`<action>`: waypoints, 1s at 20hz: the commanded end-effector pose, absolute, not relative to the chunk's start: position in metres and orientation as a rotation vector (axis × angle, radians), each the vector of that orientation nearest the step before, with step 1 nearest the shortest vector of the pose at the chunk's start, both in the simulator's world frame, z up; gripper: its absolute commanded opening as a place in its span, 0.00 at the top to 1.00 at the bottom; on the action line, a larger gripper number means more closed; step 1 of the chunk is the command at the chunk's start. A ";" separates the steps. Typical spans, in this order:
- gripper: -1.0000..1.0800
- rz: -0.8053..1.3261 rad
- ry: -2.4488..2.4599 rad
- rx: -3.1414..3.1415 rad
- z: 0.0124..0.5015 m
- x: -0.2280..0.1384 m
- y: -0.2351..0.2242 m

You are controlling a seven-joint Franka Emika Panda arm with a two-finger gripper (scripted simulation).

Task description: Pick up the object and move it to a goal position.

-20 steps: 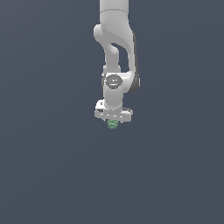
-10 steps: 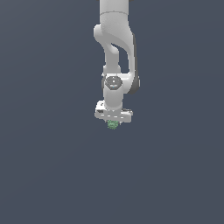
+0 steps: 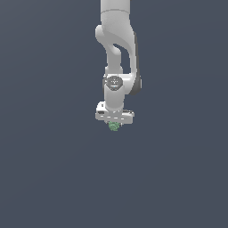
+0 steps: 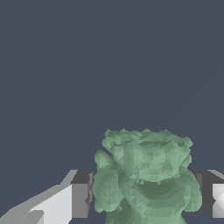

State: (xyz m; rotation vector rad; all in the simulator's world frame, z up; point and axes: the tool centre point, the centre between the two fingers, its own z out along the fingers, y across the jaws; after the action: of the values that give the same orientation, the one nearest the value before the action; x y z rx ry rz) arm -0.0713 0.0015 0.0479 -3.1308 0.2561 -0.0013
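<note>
The object [image 3: 114, 126] is a tiny lumpy green thing with mottled light and dark patches. In the exterior view it sits just under the white gripper [image 3: 114, 124], in the middle of the picture. In the wrist view the object [image 4: 146, 175] fills the space between the two fingers, and each dark pad [image 4: 81, 192] presses against one of its sides. The gripper is shut on it. The white arm [image 3: 116, 53] hangs straight down from the top of the exterior view.
Only a plain dark grey-blue surface [image 3: 53, 169] shows around the arm in both views. No other objects, containers or edges show.
The arm and the green object have hardly moved; the gripper stays shut on the object in the same place.
</note>
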 end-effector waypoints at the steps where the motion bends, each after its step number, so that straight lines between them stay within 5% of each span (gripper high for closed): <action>1: 1.00 -0.003 0.257 -3.131 0.054 -0.072 -0.005; 20: 1.00 -0.002 0.258 -3.129 0.190 -0.095 -0.147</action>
State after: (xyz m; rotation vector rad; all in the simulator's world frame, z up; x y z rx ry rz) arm -0.0927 -0.1335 0.1768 -3.1289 0.2590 -0.0024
